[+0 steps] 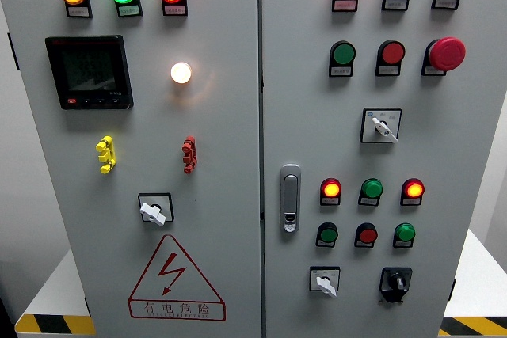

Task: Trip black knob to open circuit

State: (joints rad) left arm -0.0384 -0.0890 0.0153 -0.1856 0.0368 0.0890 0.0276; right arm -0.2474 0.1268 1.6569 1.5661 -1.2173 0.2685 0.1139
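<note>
Grey steel two-door control cabinet (214, 132) fills the view, seam between doors running top to bottom near centre. No robot hand or arm in frame on either side, so finger state impossible to judge.

Left door: black rectangular digital meter (89, 72) upper left, red-outlined triangular lightning warning label (176, 278) at the bottom. Right door: red mushroom emergency-stop button (446, 54) upper right, chrome door latch handle (291, 197) just beside the seam.

Task item: black rotary selector knob (395, 282), bottom right of the right door, lowest row. Pointer appears near upright; exact position hard to read at this size. Just to its left, white-handled selector switch (325, 282) on the same row; above, row of three small round indicators (green, red, green) (366, 233).

Step in hand, as judged: approach not yet begun. Right hand the likelier choice, knob sitting on the right side. Best brought in from below and square to the panel face, thumb and two fingers pinching the knob's raised bar, wrist then rotating about the knob's own axis. Turn direction not determinable from here.

Risks: drifting left onto the white-handled switch; brushing the indicators above; pushing inward rather than twisting, with slip off the small bar.

Confirmation after the turn: pointer angle visibly changed, lamp states checked.
</note>
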